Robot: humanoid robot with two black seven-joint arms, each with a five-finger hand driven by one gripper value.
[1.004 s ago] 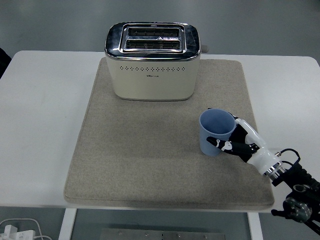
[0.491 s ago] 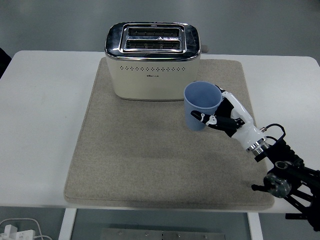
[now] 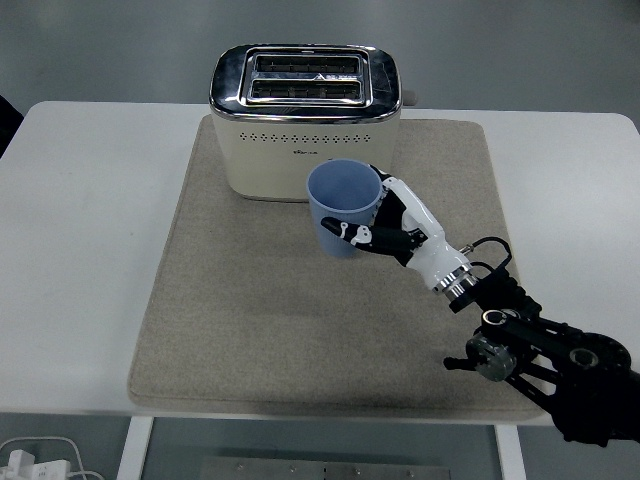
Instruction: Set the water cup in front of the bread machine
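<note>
Reaching in from the lower right corner, the robot's right arm (image 3: 540,360) stretches diagonally up and left across the beige felt mat (image 3: 250,310), and its right hand (image 3: 400,232) grips a light blue water cup (image 3: 343,208). The fingers (image 3: 362,236) are wrapped around the cup's right side and lower wall, with a black-tipped thumb or finger crossing the front of it, so the hand is clearly grasping the cup rather than resting beside it. The cup is upright, its open mouth facing up, and its inside looks bare as far as the view shows. It is held directly in front of the cream and chrome bread machine (image 3: 305,120), just right of the machine's middle, with the cup's rim overlapping the lower front face of the machine in this view. The cup's base hangs above the mat, held up by the hand. The bread machine stands at the far end of the mat, its two top slots facing upward. The mat lies on the white table (image 3: 80,220), covering most of its middle. At the bottom left, below the table's near edge, a bit of white cable and plug (image 3: 30,460) shows on the floor.
</note>
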